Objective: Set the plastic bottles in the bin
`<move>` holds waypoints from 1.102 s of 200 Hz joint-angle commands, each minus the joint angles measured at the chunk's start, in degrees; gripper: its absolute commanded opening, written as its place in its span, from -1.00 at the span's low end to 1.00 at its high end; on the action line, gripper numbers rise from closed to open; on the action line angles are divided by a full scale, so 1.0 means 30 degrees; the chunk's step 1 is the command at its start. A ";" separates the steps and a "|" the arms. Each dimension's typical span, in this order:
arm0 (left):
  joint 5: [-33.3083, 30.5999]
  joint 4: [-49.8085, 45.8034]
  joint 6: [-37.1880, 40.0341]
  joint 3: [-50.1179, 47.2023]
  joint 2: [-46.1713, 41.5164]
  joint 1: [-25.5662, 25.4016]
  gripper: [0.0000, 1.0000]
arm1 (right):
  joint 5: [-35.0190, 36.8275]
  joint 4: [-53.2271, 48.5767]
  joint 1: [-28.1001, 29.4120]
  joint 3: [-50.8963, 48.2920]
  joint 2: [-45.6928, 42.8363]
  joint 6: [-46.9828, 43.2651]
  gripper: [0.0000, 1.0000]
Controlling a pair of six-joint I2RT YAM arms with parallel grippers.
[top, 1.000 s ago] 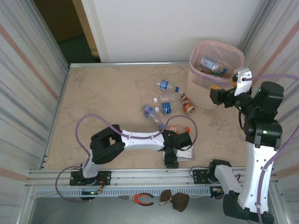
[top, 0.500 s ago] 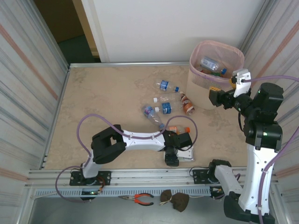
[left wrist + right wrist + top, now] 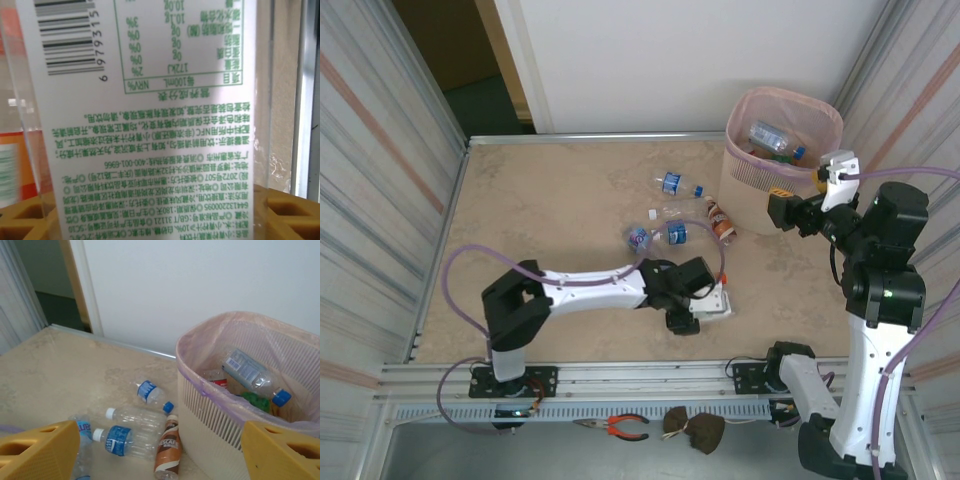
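Bottle with a white label (image 3: 150,125) is clamped between the left gripper's (image 3: 702,301) yellow fingertips, over the near side of the table (image 3: 550,200). Right gripper (image 3: 782,211) is spread wide with nothing in it, just beside the bin (image 3: 752,178). Bin stands at the far right of the table with several bottles inside. Loose bottles (image 3: 672,184) lie clustered on the table left of the bin, and the brown bottle (image 3: 721,225) is nearest it.

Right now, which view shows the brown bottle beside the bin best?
Right wrist: the brown bottle lies close and sharp by the bin, label facing the camera. Top external has the same bottle small at the bin's foot. Left wrist looks at a white-labelled bottle held in the left gripper.
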 commanded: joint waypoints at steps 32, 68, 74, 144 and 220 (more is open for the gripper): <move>0.0399 0.2670 -0.1337 -0.0922 -0.3745 0.1211 0.10 | -0.0782 0.1531 0.0193 -0.0976 -0.0657 0.3659 0.67; 0.0622 0.4340 -0.1916 -0.1209 -0.5544 0.2167 0.11 | -0.1291 0.1660 0.0222 -0.1116 -0.0393 0.6802 0.67; 0.0661 0.4600 -0.1984 -0.1209 -0.5779 0.2328 0.11 | -0.1433 0.1438 0.0222 -0.1007 -0.0207 0.7192 0.67; 0.2049 0.7037 -0.2506 0.0146 -0.6219 0.4008 0.11 | -0.5262 -0.1809 0.0760 0.0567 0.2366 0.8527 0.81; 0.2885 0.6866 -0.1825 0.2229 -0.4730 0.4229 0.11 | -0.3865 -0.4315 0.3608 0.1183 0.4898 0.6597 0.76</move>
